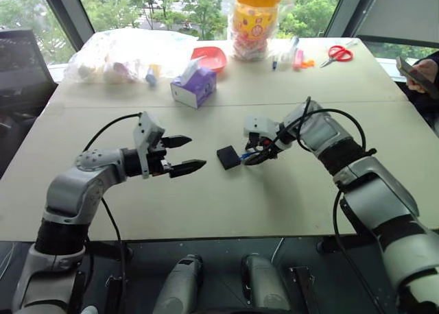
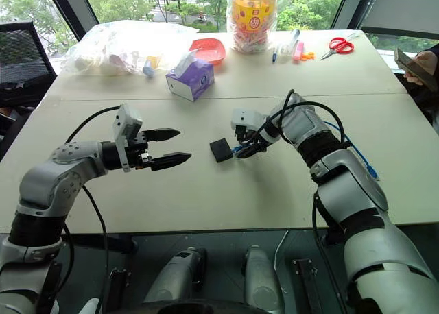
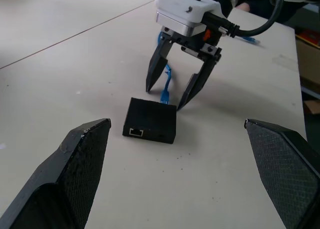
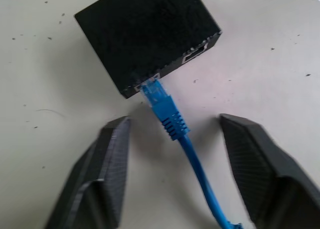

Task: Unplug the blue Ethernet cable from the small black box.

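Black fingers spread wide, the left gripper [image 1: 186,154] hovers beside the small black box [image 1: 228,157] at mid-table. The blue Ethernet cable [image 4: 170,116] remains plugged into the box, its connector between the right gripper [image 3: 170,91]'s parted, non-touching fingers.

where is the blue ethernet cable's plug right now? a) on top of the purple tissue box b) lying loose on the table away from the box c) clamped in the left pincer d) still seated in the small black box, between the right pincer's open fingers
d: the blue Ethernet cable still has its plug in the small black box, and the right pincer straddles it with fingers apart, not touching.
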{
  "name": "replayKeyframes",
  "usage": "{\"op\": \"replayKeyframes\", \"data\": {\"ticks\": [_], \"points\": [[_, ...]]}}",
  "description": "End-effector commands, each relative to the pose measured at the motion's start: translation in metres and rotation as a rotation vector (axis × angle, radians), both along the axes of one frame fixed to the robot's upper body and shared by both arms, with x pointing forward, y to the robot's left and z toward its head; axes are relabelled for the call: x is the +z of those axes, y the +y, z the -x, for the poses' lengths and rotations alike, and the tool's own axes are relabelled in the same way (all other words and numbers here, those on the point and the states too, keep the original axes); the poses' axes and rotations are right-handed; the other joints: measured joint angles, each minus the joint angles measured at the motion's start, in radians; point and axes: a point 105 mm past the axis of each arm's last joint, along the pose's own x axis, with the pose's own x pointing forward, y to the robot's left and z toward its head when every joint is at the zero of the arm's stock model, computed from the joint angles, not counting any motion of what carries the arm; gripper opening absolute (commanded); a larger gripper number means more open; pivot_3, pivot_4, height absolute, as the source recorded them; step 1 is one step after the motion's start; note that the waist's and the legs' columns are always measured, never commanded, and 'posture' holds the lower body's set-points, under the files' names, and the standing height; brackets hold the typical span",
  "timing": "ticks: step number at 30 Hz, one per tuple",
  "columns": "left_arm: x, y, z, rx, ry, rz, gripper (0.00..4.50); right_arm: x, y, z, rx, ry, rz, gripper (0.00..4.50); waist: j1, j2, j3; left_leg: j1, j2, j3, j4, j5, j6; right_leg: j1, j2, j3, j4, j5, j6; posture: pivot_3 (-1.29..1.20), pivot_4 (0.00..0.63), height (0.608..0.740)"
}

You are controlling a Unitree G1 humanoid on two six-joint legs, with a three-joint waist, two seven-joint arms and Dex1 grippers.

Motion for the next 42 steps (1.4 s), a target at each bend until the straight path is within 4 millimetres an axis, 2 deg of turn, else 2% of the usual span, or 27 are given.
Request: {"op": "replayKeyframes", "data": {"ticks": [1,3,6,8,10,12,14,19,27,37,38,42], "points": [[0.012,0.002,0.002,0.006,-0.045,0.008,4.50,-0.003,0.009,0.001,0.051,0.012,0.011,1.11,0.000,0.000,0.000,0.000,0.000,0.000,0.000,0.000,0.000,0.000,0.000,0.000,0.000,0.000,0.000,0.00,0.150,0.740],[0.012,0.002,0.002,0.012,-0.043,0.010,4.50,-0.003,0.010,0.001,0.060,0.011,0.016,0.03,-0.001,0.000,0.000,0.001,0.000,0.000,0.000,0.000,0.000,0.000,0.000,0.000,0.001,0.000,0.000,0.00,0.150,0.740],[0.005,0.007,0.002,0.012,-0.026,-0.016,4.50,0.006,0.023,0.007,0.101,-0.011,-0.068,0.01,-0.002,0.000,0.000,0.002,0.000,0.000,0.000,0.000,0.000,0.001,0.001,0.001,0.002,0.000,0.000,0.00,0.150,0.740],[0.003,0.007,-0.002,0.015,-0.023,-0.017,4.50,0.018,0.026,0.003,0.091,-0.134,-0.145,0.01,0.001,0.000,0.000,0.002,0.000,0.000,0.000,0.000,-0.001,0.000,0.001,0.001,0.003,0.000,0.000,0.00,0.150,0.740],[0.008,0.007,-0.010,0.041,-0.012,0.035,4.50,0.025,0.020,0.004,0.106,-0.299,-0.144,0.01,0.007,0.000,0.000,0.002,0.000,0.000,0.000,0.000,-0.001,-0.001,0.000,0.002,0.006,0.000,0.000,0.00,0.150,0.740],[0.014,0.005,-0.017,0.048,-0.005,0.079,4.50,0.035,0.011,0.007,0.114,-0.539,-0.151,0.01,0.017,0.000,0.000,0.001,0.000,0.000,0.000,0.000,-0.001,-0.001,0.000,0.002,0.006,0.000,0.000,0.00,0.150,0.740],[0.020,0.003,-0.024,0.050,0.004,0.114,4.50,0.042,0.001,0.016,0.108,-0.730,-0.156,0.01,0.023,0.000,0.000,0.000,-0.001,-0.001,0.001,0.000,-0.001,-0.001,0.000,0.001,0.006,0.000,0.000,0.00,0.150,0.740],[0.030,-0.007,-0.030,0.008,0.027,0.170,4.50,0.053,-0.006,0.044,0.103,-1.031,-0.171,0.01,0.014,0.000,0.000,0.001,-0.001,0.001,0.001,0.001,-0.001,-0.001,-0.001,0.002,0.006,-0.001,0.000,0.00,0.150,0.740],[0.043,-0.028,-0.030,-0.102,0.079,0.237,4.50,0.065,0.018,0.075,0.137,-1.206,-0.190,0.01,0.008,0.000,0.000,0.003,0.000,0.002,0.001,0.001,-0.001,0.000,0.000,0.002,0.007,-0.002,-0.002,0.00,0.150,0.740],[0.042,-0.039,-0.026,-0.161,0.086,0.233,4.50,0.074,0.031,0.088,0.200,-1.215,-0.204,0.01,0.010,-0.001,0.000,0.003,0.000,0.001,0.002,0.001,-0.001,0.001,0.000,0.002,0.006,-0.002,-0.002,0.00,0.150,0.740],[0.041,-0.039,-0.025,-0.167,0.086,0.229,3.94,0.074,0.032,0.089,0.204,-1.213,-0.204,0.00,0.010,-0.001,0.000,0.003,0.000,0.001,0.002,0.001,-0.001,0.001,0.000,0.002,0.006,-0.002,-0.002,0.00,0.150,0.740],[0.038,-0.039,-0.024,-0.173,0.086,0.219,2.36,0.075,0.033,0.090,0.213,-1.207,-0.208,0.00,0.008,-0.001,0.000,0.003,0.000,0.001,0.002,0.001,-0.001,0.001,0.000,0.002,0.006,-0.002,-0.003,0.00,0.150,0.740]]}}
